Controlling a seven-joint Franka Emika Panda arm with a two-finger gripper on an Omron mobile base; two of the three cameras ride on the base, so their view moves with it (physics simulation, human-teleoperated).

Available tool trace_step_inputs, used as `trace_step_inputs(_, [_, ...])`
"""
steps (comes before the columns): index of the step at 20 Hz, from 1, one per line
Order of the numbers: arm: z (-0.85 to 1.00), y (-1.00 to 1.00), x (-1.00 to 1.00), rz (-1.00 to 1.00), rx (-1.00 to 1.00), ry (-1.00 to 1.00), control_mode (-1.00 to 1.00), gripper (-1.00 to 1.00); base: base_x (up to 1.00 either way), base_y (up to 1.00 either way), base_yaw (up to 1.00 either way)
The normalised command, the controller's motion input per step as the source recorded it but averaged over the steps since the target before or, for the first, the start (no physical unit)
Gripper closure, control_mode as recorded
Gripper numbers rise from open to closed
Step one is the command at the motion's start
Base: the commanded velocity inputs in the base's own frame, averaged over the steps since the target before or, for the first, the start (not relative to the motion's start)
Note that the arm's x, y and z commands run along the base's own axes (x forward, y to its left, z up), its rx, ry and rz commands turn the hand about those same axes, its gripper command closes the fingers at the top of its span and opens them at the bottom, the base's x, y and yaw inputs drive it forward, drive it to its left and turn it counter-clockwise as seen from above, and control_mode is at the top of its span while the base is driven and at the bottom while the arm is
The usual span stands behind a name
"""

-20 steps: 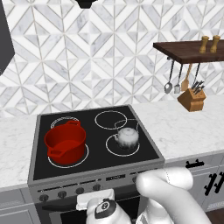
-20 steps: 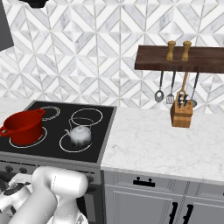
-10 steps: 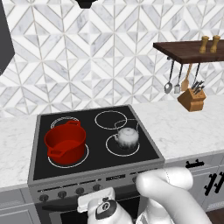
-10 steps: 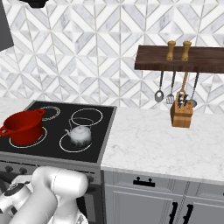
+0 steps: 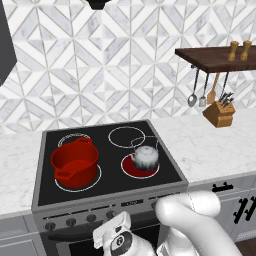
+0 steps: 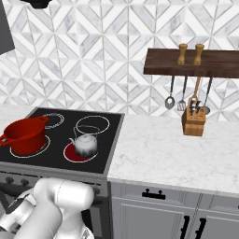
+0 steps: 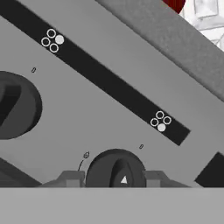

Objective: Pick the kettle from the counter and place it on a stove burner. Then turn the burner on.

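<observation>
I am looking along the claw (image 7: pixel 114 179) at the stove's front panel, and its two fingertips (image 7: pixel 72 179) are sitting either side of one dark round knob (image 7: pixel 116 168), the jaws partly closed around it and seemingly gripping it. A second knob (image 7: pixel 17 105) is showing off to the claw's left. I am counting two small four-circle burner symbols (image 7: pixel 52 40) on the black strip (image 7: pixel 105 81) above the knobs, each with one circle filled in white; I am finding no readable words or brand names.

Up above and beyond the claw, one kettle (image 5: pixel 145 156) is sitting on a burner (image 5: pixel 141 166) that is glowing red, on the black cooktop (image 5: pixel 107 162). One red pot (image 5: pixel 75 161) is standing on the burner to its left. I am counting four burner rings in all. The counter (image 6: pixel 172 151) is lying to the right, with one knife block (image 6: pixel 193 120) on it, two shakers (image 6: pixel 182 53) on the shelf (image 6: pixel 193 63) and four utensils (image 6: pixel 170 101) hanging beneath.
</observation>
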Motion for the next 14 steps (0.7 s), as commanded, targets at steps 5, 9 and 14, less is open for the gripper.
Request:
trace_step_inputs(5, [0.00,-0.01,0.00,0.24,-0.37,0.02,-1.00,1.00,0.00,0.00,0.00])
trace_step_inputs(9, [0.00,0.00,-0.01,0.24,-0.32,0.00,-1.00,1.00,0.00,0.00,0.00])
trace_step_inputs(14, [0.00,0.00,0.00,0.04,-0.07,0.00,-1.00,1.00,0.00,0.00,0.00])
